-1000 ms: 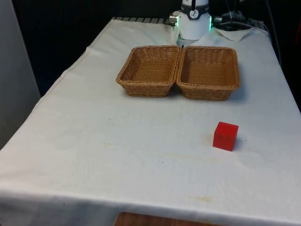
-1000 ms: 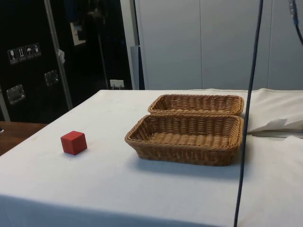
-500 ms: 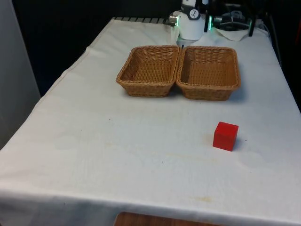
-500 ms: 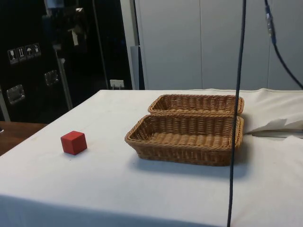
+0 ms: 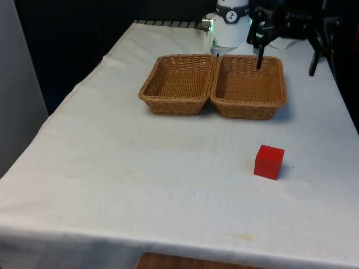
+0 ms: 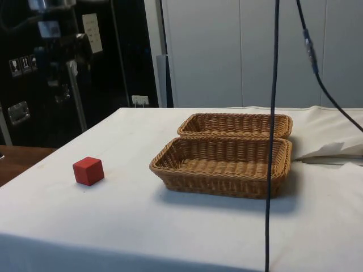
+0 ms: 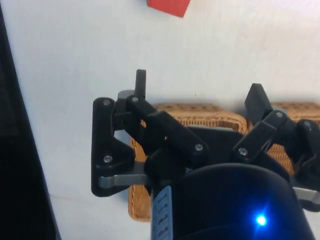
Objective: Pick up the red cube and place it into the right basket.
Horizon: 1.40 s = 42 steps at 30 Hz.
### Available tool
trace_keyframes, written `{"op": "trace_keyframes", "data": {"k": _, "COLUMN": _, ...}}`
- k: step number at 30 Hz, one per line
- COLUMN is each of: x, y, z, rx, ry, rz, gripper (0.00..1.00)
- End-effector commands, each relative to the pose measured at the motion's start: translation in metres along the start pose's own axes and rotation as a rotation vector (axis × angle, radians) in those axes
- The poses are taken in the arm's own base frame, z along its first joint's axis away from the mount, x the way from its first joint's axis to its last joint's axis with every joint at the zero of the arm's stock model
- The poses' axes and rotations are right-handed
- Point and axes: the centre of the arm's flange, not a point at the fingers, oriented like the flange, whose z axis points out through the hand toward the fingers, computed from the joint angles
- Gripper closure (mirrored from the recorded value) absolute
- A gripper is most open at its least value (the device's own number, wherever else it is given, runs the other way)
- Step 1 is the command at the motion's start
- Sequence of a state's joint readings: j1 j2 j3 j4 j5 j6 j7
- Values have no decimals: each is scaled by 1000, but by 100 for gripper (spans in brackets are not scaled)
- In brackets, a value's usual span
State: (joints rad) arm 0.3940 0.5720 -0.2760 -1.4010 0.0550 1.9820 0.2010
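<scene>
Red cube [image 5: 268, 162] alone on counter [image 5: 140, 168], well apart from right basket [image 5: 248, 86]. Hand [image 5: 287, 45] above counter between baskets and cube, spread wide, holding nothing. Lower squarely over cube, fingers straddling opposite faces before closing.

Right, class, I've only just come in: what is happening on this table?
A robot arm is about to fetch the red cube, which sits untouched on the white cloth. Its pincer hangs open above the cloth in front of the basket on the front view's right. Both baskets hold nothing; the other basket touches it.
</scene>
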Motion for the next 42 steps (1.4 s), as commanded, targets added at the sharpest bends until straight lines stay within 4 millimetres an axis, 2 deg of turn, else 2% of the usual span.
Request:
{"op": "trace_keyframes", "data": {"k": 1, "x": 2, "y": -2, "z": 4, "rx": 6, "ry": 5, "rz": 6, "gripper": 0}}
{"op": "trace_keyframes", "data": {"k": 6, "x": 4, "y": -9, "z": 27, "rx": 7, "ry": 8, "rz": 9, "gripper": 0}}
{"op": "trace_keyframes", "data": {"k": 7, "x": 3, "y": -7, "z": 22, "rx": -3, "ry": 6, "rz": 6, "gripper": 0}}
{"op": "trace_keyframes", "data": {"k": 8, "x": 4, "y": -10, "z": 31, "rx": 6, "ry": 9, "rz": 9, "gripper": 0}}
{"op": "trace_keyframes", "data": {"k": 14, "x": 4, "y": -16, "z": 56, "rx": 0, "ry": 6, "rz": 6, "gripper": 0}}
{"op": "trace_keyframes", "data": {"k": 15, "x": 4, "y": -14, "z": 52, "rx": -9, "ry": 1, "rz": 5, "gripper": 0}}
{"op": "trace_keyframes", "data": {"k": 17, "x": 3, "y": -19, "z": 66, "rx": -1, "ry": 5, "rz": 4, "gripper": 0}}
{"op": "trace_keyframes", "data": {"k": 22, "x": 3, "y": -23, "z": 84, "rx": -2, "ry": 6, "rz": 4, "gripper": 0}}
{"op": "trace_keyframes", "data": {"k": 23, "x": 3, "y": -21, "z": 81, "rx": -14, "ry": 1, "rz": 1, "gripper": 0}}
{"op": "trace_keyframes", "data": {"k": 29, "x": 5, "y": -25, "z": 108, "rx": -7, "ry": 9, "rz": 2, "gripper": 0}}
{"op": "trace_keyframes", "data": {"k": 31, "x": 4, "y": -24, "z": 109, "rx": -20, "ry": 5, "rz": 0, "gripper": 0}}
{"op": "trace_keyframes", "data": {"k": 33, "x": 5, "y": -25, "z": 122, "rx": -8, "ry": 15, "rz": 3, "gripper": 0}}
{"op": "trace_keyframes", "data": {"k": 39, "x": 6, "y": -23, "z": 137, "rx": -2, "ry": 27, "rz": 8, "gripper": 0}}
{"op": "trace_keyframes", "data": {"k": 42, "x": 6, "y": -24, "z": 139, "rx": 0, "ry": 28, "rz": 9, "gripper": 0}}
